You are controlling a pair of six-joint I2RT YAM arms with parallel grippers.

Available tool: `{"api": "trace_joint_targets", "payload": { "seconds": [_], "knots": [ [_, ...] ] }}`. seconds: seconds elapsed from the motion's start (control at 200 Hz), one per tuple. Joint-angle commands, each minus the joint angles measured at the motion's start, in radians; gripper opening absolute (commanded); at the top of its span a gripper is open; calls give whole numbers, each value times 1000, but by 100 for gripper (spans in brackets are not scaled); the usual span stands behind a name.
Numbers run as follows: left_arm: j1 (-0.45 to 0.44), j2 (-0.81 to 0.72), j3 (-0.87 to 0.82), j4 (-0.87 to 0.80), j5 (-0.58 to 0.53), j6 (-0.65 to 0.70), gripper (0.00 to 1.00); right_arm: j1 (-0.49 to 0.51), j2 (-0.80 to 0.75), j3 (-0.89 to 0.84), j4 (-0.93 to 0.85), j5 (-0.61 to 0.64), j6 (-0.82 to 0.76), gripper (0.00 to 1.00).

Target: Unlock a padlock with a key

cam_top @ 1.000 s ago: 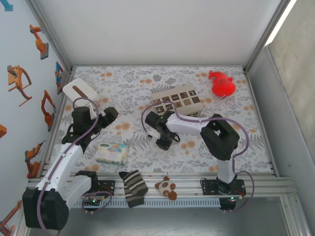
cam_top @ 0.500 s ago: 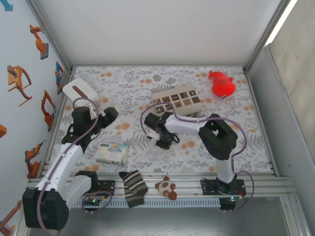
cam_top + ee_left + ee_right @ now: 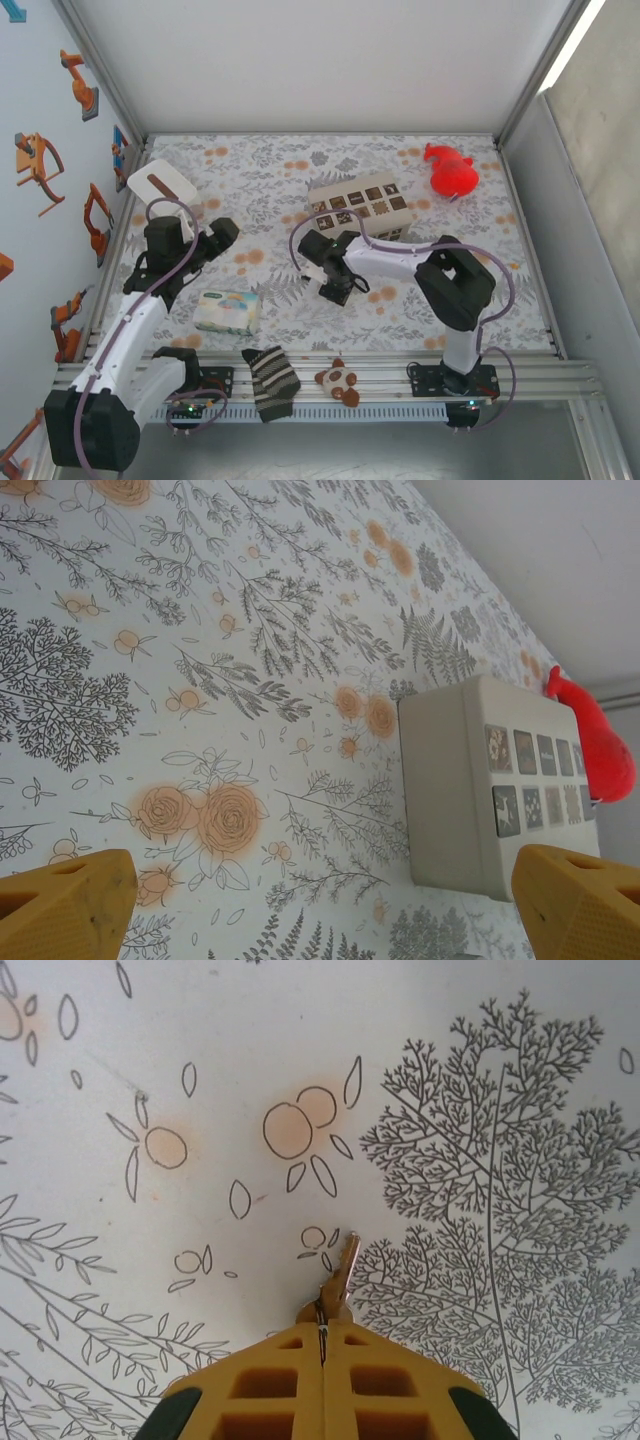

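Right fingers (image 3: 270, 1390) clamped on key (image 3: 340, 1265) head, near patterned box (image 3: 360, 203). Shallow grip: key may pivot or slip on lifting. Left fingers (image 3: 65, 910) apart.

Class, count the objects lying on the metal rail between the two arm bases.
2: a striped sock left of centre, and a brown-and-cream plush toy just right of it. None looks hidden.

The table (image 3: 260, 165) is covered with a floral cloth in grey and orange, enclosed by a plain white back wall (image 3: 320, 60) and a left wall (image 3: 40, 230) bearing orange robot-arm stickers (image 3: 38, 165), framed by aluminium rails (image 3: 540, 372), and lit by a bright strip (image 3: 570, 45) at upper right.
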Motion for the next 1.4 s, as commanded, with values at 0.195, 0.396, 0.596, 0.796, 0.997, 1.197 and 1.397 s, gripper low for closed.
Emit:
{"api": "trace_joint_targets", "payload": {
  "seconds": [0.195,0.396,0.596,0.796,0.997,1.197,1.397],
  "knots": [
    [-8,-24,42,23,143,-81,96,-70,-226,-105,201,-56,-10,0],
    [-24,-10,34,158,289,-255,96,-123,-367,-170,404,-126,49,0],
    [-118,46,97,268,353,-300,93,-124,-494,-274,682,-143,45,0],
    [-250,143,212,241,362,-193,79,-125,-549,-282,736,-157,-11,0],
    [-321,258,278,275,362,-143,61,-111,-587,-273,713,-181,-55,0],
    [-369,363,346,287,384,-114,55,-90,-606,-272,689,-174,-78,0],
    [-399,437,381,293,406,-114,49,-75,-613,-272,687,-159,-92,0]
  ]
}}
